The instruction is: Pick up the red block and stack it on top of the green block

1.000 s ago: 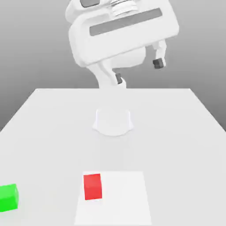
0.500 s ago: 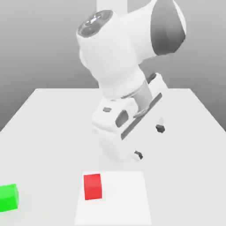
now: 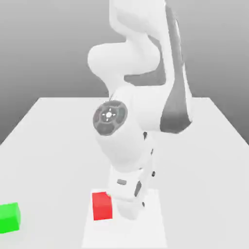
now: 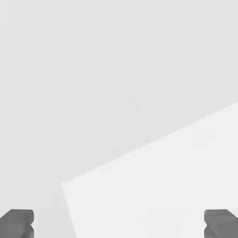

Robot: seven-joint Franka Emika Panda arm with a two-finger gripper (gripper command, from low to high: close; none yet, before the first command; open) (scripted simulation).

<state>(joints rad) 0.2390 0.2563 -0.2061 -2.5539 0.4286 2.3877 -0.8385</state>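
A broad, flat, pale grey table (image 3: pixel 53 141) carries everything here, and the small bright red matte cube, the red block (image 3: pixel 101 205), serves as the fixed mark for the rest. Largest on the table is the white, smooth-shelled robot arm (image 3: pixel 133 107), which bends down from the far side and fills the middle of the exterior view, its round grey-capped joint (image 3: pixel 110 115) well above the red block and its wrist housing (image 3: pixel 127 194) low, just beside the block on the exterior view's right. That housing blocks the view of the table behind it and overlaps the block's upper right edge; whether it touches the block cannot be told. Next in size is a lighter white square patch (image 3: pixel 146 233) on the tabletop, whose left part lies under the red block and which stretches away to the exterior view's right of it. The small bright green matte cube, the green block (image 3: pixel 9 218), sits well apart from the red block, toward the exterior view's left edge. Smallest are the dark grey fingertips (image 4: pixel 16 223) of the gripper (image 4: pixel 119 224), standing wide apart with nothing between them, over the corner of the pale patch (image 4: pixel 162 186).
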